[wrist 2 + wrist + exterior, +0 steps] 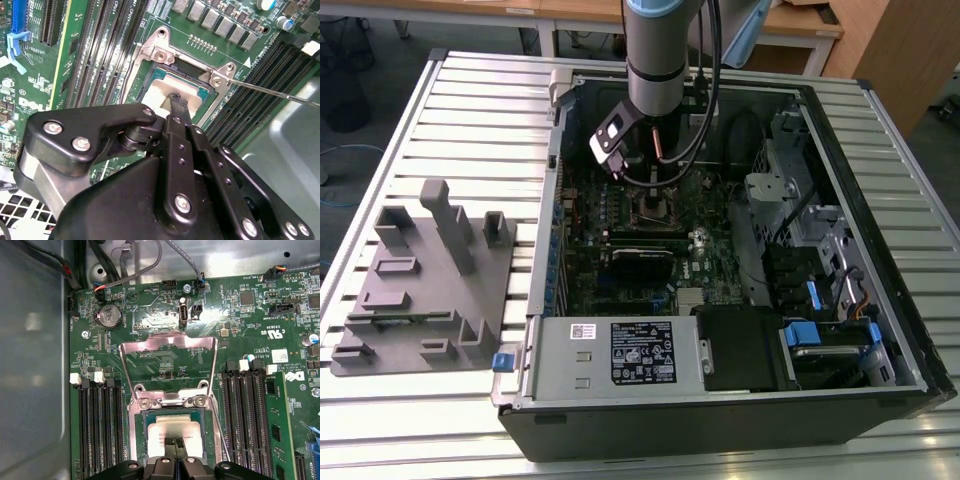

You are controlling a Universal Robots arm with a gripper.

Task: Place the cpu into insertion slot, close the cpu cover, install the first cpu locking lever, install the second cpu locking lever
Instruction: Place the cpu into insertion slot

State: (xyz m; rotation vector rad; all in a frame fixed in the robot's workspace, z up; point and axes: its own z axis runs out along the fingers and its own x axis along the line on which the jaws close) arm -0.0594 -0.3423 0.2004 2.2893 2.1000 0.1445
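First wrist view: cpu cover [165,341] open

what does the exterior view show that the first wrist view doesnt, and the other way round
Exterior view: the grey plastic fixture block on the slatted metal table, to the exterior view's left of the black computer case, plus the grey robot arm reaching in.
First wrist view: the thin silver-grey metal cpu cover, swung open, and a round silver coin battery.
Both: the green circuit board and the square dark-framed insertion slot.
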